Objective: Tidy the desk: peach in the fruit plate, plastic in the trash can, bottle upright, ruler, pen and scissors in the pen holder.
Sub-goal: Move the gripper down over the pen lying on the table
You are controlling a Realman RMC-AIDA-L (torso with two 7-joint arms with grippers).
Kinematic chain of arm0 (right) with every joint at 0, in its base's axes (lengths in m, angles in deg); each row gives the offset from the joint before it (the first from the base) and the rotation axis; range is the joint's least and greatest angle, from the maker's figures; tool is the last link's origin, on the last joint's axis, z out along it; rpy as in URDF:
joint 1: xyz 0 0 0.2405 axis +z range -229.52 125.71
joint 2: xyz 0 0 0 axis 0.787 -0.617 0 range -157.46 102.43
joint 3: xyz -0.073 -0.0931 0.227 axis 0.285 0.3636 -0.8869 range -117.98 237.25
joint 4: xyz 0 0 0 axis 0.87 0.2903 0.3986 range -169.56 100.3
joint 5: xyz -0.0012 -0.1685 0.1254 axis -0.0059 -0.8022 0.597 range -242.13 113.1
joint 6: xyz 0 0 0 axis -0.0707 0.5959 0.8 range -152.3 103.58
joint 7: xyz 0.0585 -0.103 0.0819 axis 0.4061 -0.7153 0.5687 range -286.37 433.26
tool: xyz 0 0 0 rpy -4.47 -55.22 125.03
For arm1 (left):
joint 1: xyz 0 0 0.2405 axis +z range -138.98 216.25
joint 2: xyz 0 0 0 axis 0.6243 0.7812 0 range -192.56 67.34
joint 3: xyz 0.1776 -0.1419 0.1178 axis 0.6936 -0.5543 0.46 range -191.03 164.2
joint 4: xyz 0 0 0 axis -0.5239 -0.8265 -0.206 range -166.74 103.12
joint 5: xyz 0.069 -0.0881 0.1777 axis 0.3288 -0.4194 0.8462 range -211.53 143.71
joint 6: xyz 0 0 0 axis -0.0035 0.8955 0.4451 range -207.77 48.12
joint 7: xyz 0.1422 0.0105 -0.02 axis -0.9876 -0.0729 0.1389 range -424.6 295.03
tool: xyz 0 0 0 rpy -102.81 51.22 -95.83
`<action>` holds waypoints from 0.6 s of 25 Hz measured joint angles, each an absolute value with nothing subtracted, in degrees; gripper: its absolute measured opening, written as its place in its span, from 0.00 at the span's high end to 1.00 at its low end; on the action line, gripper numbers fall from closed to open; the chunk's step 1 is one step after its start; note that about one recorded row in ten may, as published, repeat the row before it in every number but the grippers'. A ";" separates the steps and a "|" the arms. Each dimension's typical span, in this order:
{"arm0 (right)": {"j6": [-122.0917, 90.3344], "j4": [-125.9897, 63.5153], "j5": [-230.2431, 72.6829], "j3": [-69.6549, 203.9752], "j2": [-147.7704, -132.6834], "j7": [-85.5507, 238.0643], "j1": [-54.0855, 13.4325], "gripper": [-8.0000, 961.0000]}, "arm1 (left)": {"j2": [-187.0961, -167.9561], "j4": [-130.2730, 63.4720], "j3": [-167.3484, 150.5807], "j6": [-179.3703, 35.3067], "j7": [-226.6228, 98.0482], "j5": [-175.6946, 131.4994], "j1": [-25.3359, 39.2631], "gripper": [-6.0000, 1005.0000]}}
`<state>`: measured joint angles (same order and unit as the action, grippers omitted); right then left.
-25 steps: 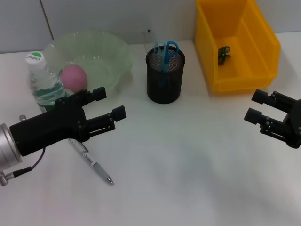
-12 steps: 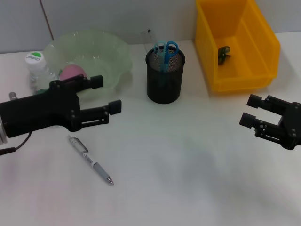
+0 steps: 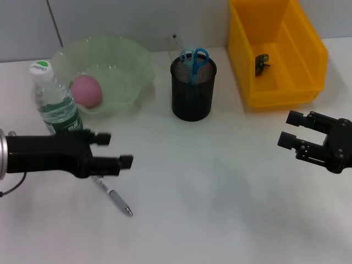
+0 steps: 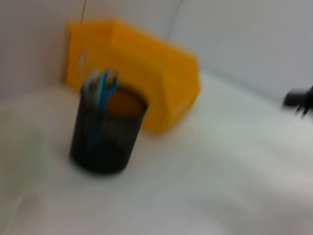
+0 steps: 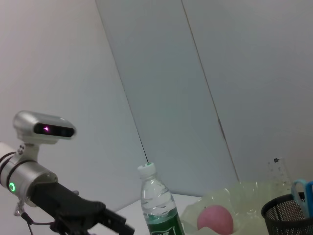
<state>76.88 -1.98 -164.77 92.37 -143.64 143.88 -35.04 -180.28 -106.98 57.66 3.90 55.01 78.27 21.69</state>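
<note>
White desk top, pale wall behind. Slim silver ballpoint pen (image 3: 113, 196) flat on it, upper end tucked beneath the black left gripper (image 3: 115, 148), tip slanting away from the fingers toward the near edge. Left gripper spread wide, empty, well above the barrel and not closed on it.

Just behind that gripper's wrist: clear plastic water bottle with a green label and white cap (image 3: 55, 107), upright. Beyond the bottle: pale green glass fruit bowl (image 3: 137, 60) with the pink peach (image 3: 86, 91) inside. Farther off, ahead of the fingertips: black mesh pen holder (image 3: 192, 96), with blue-handled scissors (image 3: 193, 58) and a clear ruler (image 3: 172, 41) standing in it. Past that: yellow plastic bin (image 3: 308, 60) with a dark scrap of plastic (image 3: 262, 62) at the bottom. Black right gripper (image 3: 290, 128) idle, well apart on the far side of the desk, fingers apart, empty.

Likely hazards, judging from this layout:
- Pinch off-centre on a thin round barrel: risk of rolling or squirting out sideways.
- Grip far from the middle: risk of a drooping tip and a catch on the holder's rim.
- Careless lift or swing of the wrist so near the bottle: risk of tipping it and undoing that step.
- Blind drop into an occupied holder: risk of bouncing off the scissors' handles.
</note>
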 joint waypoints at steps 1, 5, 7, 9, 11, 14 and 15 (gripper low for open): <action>76.88 -1.98 -164.77 92.37 -143.64 143.88 -35.04 0.29 | -180.28 -106.98 57.66 3.90 55.01 78.27 21.69 0.16; 76.88 -1.09 -165.58 92.40 -143.60 145.04 -34.74 0.29 | -180.78 -109.23 57.71 5.93 65.77 85.47 19.34 0.16; 76.87 -0.97 -165.88 92.32 -143.59 145.17 -34.68 0.29 | -180.81 -109.46 57.50 6.45 76.53 89.97 16.85 0.16; 76.78 -0.80 -166.26 92.28 -143.61 145.19 -34.63 0.29 | -180.77 -108.92 57.29 6.74 83.92 93.17 14.75 0.16; 76.54 -0.78 -166.31 92.38 -143.65 145.17 -34.54 0.29 | -180.75 -107.87 57.58 7.34 89.75 95.84 12.59 0.16; 76.32 -0.54 -166.31 92.42 -143.66 145.04 -34.52 0.29 | -180.94 -105.64 58.21 8.21 94.78 100.35 9.40 0.16; 76.28 -0.37 -166.31 92.42 -143.68 144.92 -34.51 0.29 | -181.00 -104.96 58.49 8.25 95.74 101.43 8.84 0.16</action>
<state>76.28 -0.37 -166.31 92.42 -143.68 144.92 -34.51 -181.00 -104.96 58.49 8.25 95.74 101.43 8.84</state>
